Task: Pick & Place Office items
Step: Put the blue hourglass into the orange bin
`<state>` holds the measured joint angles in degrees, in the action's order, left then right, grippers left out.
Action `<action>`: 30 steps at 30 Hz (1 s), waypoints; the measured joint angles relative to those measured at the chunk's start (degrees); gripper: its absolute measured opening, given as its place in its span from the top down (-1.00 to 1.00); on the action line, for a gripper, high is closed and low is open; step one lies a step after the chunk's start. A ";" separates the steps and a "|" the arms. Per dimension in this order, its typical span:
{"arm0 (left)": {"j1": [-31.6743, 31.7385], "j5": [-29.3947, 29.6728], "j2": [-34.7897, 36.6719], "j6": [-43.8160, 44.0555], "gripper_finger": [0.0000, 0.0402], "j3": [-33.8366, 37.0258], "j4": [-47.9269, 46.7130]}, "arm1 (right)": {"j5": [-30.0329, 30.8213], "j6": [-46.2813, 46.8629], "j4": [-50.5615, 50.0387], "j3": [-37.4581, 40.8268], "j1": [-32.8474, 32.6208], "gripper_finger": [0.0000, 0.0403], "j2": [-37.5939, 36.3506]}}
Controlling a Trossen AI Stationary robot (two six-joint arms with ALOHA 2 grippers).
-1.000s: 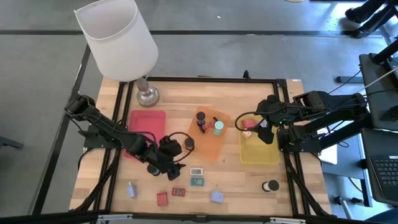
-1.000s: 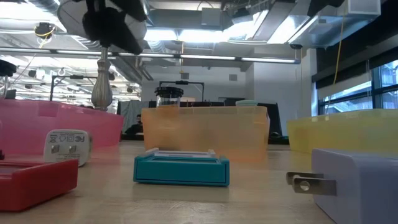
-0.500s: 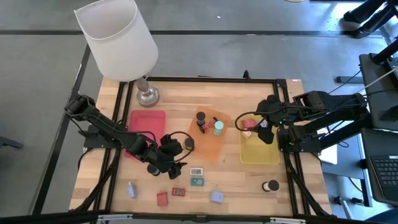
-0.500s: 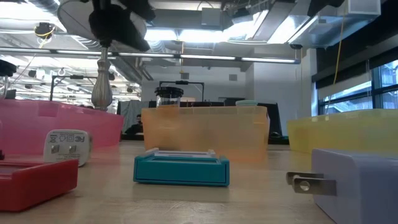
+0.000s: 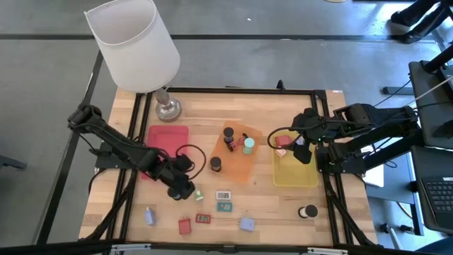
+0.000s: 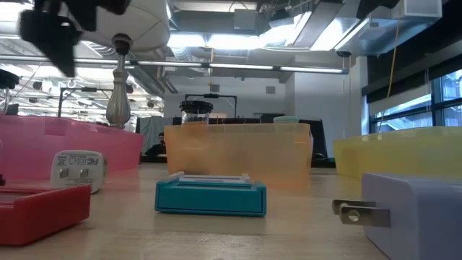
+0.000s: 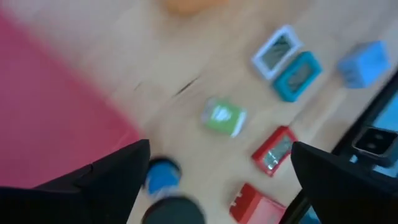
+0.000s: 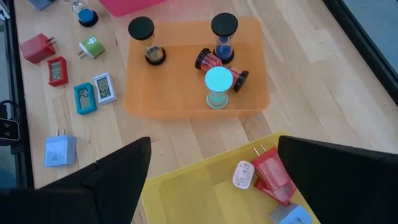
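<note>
Office items: green plug (image 5: 199, 194) on table wood, 8 o'clock of orange tray (image 5: 244, 170); teal (image 5: 224, 207) and white (image 5: 224, 195) rectangles beside. Left gripper (image 5: 185, 185) just beside plug, fingers spread, empty. Right gripper (image 5: 303, 147) over yellow tray (image 5: 283, 178), agape, empty.

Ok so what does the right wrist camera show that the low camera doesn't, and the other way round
Only the right wrist view: looking down into the orange tray, a red roll lying on its side; in the yellow tray, a red plug block and a white one; on the table, a green plug.

Only the low view: the room behind, the lamp stem, and the left gripper blurred overhead.

Both: the orange, yellow and pink trays, the teal cap and a black-capped bottle in the orange tray, the teal flat rectangle, the lavender plug block.
</note>
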<state>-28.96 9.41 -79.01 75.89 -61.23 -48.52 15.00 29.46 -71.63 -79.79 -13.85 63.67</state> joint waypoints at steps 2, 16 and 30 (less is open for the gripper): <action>-0.82 -0.15 0.37 4.43 -0.96 0.00 -2.91 | -0.02 -0.01 0.11 0.00 -0.02 -0.76 0.01; -6.79 -1.46 -3.20 18.05 -0.99 -0.02 -9.38 | -0.02 0.00 0.12 0.00 -0.01 -0.76 0.01; -7.40 -6.01 -8.57 15.46 -0.99 -0.02 -7.76 | -0.02 -0.01 0.12 0.00 -0.02 -0.76 0.01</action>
<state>-36.36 3.39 -87.58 91.36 -61.25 -56.27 14.98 29.46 -71.50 -79.79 -13.87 63.68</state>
